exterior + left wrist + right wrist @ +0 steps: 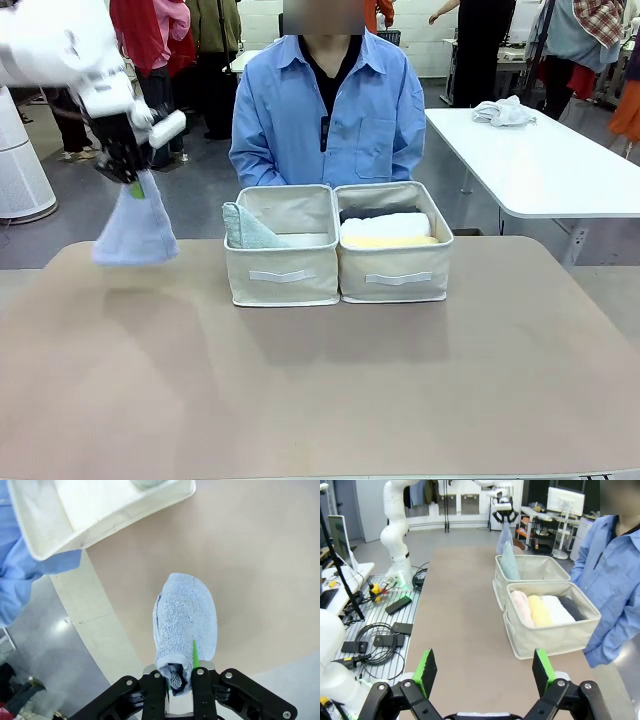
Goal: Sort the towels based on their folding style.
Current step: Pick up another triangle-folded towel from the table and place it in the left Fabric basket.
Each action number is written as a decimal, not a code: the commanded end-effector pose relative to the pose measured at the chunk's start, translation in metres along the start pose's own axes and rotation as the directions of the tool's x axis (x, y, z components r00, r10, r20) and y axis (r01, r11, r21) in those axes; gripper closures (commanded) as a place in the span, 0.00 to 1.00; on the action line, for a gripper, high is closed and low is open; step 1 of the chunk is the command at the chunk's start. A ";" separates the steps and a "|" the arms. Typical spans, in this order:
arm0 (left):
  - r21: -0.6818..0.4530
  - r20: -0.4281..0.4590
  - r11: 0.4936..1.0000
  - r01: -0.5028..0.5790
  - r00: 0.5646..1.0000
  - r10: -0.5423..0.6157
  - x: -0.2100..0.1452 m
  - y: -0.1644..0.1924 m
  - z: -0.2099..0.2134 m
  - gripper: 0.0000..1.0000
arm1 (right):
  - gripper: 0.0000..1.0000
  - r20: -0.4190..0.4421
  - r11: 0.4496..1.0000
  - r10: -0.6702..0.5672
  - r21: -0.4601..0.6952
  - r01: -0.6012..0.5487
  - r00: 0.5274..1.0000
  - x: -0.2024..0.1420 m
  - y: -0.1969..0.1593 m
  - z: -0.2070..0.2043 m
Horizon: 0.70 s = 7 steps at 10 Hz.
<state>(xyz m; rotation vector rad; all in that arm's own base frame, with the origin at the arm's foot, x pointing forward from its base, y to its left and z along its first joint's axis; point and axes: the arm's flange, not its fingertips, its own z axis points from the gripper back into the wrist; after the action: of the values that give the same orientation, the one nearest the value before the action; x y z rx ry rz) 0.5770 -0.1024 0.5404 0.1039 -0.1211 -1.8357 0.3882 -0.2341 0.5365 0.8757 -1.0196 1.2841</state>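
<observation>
Pinched together on the narrow tip of the lavender-blue cone-shaped terry towel [135, 232], the left gripper [128, 172] hangs the cloth wide end down above the left rear part of the tan table [320, 400], apart from the surface; holding it by the point keeps the cone shape intact, I judge. Front view: two beige fabric bins sit touching side by side at the far middle, before a person in a blue shirt [328, 110]. The left bin [281, 262] holds the grey-green cone towel [245, 228] against its left wall, with free room to its right, so the blue one likely belongs there. The right bin [395, 262] holds rolled towels, white [385, 227], yellow [390, 241] and dark grey [378, 211]. Left wrist view: the green pads [194, 652] clamp the towel's tip, the table's rounded edge runs just beside the hanging cloth, and the bin's rim sits well apart at the top, bare tabletop between. Right wrist view: the right gripper [485, 672] stands with its fingers spread wide and empty over the near table end, well clear of the bins, where a pink roll [521, 607] lies beside the yellow one.
</observation>
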 end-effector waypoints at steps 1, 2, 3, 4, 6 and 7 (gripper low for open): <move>0.025 -0.012 0.990 -0.135 0.991 0.136 0.000 -0.015 0.061 1.00 | 0.00 0.009 1.000 0.010 0.007 -0.011 1.000 0.000 0.004 -0.001; 0.030 -0.006 0.987 -0.160 0.987 0.160 -0.001 -0.019 0.081 1.00 | 0.00 0.009 1.000 0.010 0.007 -0.011 1.000 0.000 0.004 -0.001; 0.042 -0.006 0.984 -0.174 0.985 0.174 -0.003 -0.023 0.093 1.00 | 0.00 0.009 1.000 0.010 0.007 -0.011 1.000 0.000 0.004 -0.001; 0.050 0.002 0.985 -0.167 0.986 0.168 -0.008 -0.025 0.097 1.00 | 0.00 0.009 1.000 0.010 0.007 -0.011 1.000 0.000 0.004 -0.001; 0.048 -0.002 0.987 -0.155 0.988 0.155 -0.005 -0.033 0.105 1.00 | 0.00 0.009 1.000 0.010 0.007 -0.011 1.000 0.000 0.004 -0.001; 0.048 -0.002 0.987 -0.155 0.988 0.155 -0.005 -0.033 0.105 1.00 | 0.00 0.009 1.000 0.010 0.007 -0.011 1.000 0.000 0.004 -0.001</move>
<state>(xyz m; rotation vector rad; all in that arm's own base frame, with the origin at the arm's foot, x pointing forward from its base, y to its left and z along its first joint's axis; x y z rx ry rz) 0.5366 -0.0811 0.6353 0.1421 -0.1552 -1.6715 0.3882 -0.2341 0.5365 0.8759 -1.0195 1.2840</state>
